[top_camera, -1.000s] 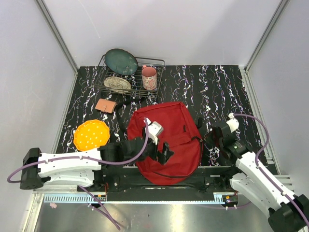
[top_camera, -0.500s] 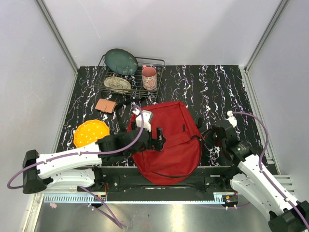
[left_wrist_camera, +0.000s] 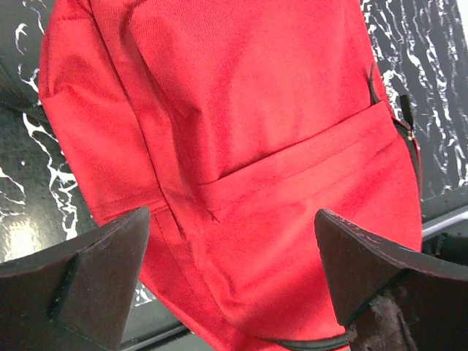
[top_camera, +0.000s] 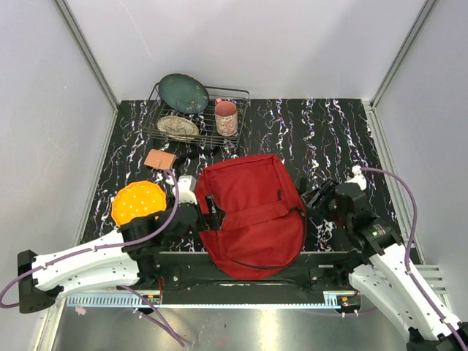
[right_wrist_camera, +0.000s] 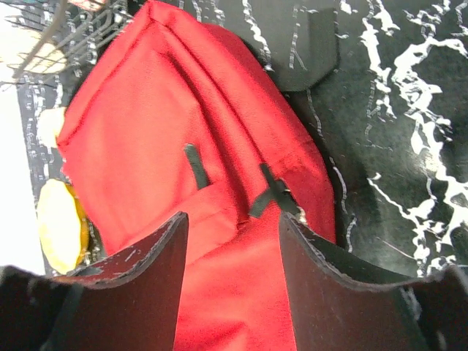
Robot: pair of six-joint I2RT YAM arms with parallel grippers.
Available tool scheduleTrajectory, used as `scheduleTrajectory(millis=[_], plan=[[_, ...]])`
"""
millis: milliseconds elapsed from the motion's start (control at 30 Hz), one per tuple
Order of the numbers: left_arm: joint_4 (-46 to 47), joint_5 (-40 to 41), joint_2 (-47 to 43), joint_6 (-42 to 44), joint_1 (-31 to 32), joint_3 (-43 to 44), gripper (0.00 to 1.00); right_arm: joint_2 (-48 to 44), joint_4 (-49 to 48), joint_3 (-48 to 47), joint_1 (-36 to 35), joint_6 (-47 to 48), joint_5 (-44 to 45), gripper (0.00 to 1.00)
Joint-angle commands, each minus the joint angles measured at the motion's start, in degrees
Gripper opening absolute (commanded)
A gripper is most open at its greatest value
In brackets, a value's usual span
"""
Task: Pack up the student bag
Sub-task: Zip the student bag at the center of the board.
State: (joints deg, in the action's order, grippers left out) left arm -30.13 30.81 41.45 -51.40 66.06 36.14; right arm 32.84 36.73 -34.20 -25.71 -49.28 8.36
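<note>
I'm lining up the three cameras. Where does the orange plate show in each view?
Top external: orange plate, left of the red backpack.
Left wrist: not in it; the backpack fills the picture.
Right wrist: orange plate, a yellow sliver at the left edge beside the backpack.
Shared landmark: the backpack.

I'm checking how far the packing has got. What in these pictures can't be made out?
Inside of the bag: every view, its red fabric covers it.
Rack: right wrist view, blurred and cut off at the top-left corner.
Bag's lower end: left wrist view, cut off by the bottom edge.
</note>
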Motion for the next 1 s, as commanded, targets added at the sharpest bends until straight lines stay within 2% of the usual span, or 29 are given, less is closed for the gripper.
scheduleTrajectory(millis=[0,67,167,267,400,633,767,967], plan=[[3.85,1.62,3.45,7.18,-0.76,4.01,0.99,4.23,-5.69,-4.39,0.31,2.08,-1.67,0.57],[2.36,1.36,8.28,9.28,-1.54,7.78,0.99,7.48,-11.29,-4.48,0.31,1.99,-3.86,0.55],[0.86,-0.48,14.43,9.56,-3.12,10.78,0.99,17.76,-15.27,-7.1,0.23,4.18,-7.46,0.51],[0.25,-3.03,17.17,6.68,-5.06,10.1,0.99,25.42,-18.43,-8.96,0.14,6.56,-11.51,0.5],[0.16,-4.88,14.46,1.4,-7.78,5.27,0.99,27.63,-21.0,-8.43,0.05,8.66,-12.31,0.54],[0.16,-6.81,6.02,-4.15,-12.18,-3.0,0.99,33.95,-23.19,-9.49,-0.56,10.87,-15.13,0.52],[0.15,-9.18,6.1,-6.69,-15.07,-6.6,0.99,35.8,-22.14,-10.01,-1.09,11.13,-14.17,0.5],[5.95,-14.46,7.06,-6.79,-17.19,-10.73,0.99,37.47,-23.37,-9.75,-2.85,11.4,-13.9,0.43]])
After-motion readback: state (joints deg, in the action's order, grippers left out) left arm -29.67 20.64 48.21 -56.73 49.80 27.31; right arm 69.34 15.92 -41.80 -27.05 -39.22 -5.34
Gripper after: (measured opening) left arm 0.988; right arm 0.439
